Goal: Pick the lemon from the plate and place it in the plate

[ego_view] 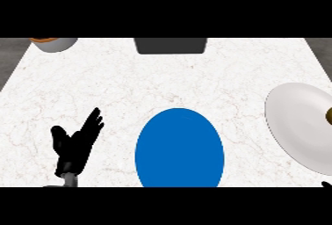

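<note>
A blue plate (pixel 179 149) lies on the white marble counter at the lower middle, with nothing on it. A white plate (pixel 295 123) sits at the right edge, partly cut off by the frame. On it, a small yellowish-brown piece of the lemon (pixel 329 115) peeks in at the right border. My left hand (pixel 74 145) rests at the lower left with straight fingers pointing up, left of the blue plate and touching nothing. Only a black tip of my right hand (pixel 327 184) shows at the lower right corner.
A grey bowl with an orange-brown rim (pixel 53 43) stands at the back left. A dark grey box-like object (pixel 171 45) sits at the back middle. Dark floor shows beyond the counter's slanted left and right edges.
</note>
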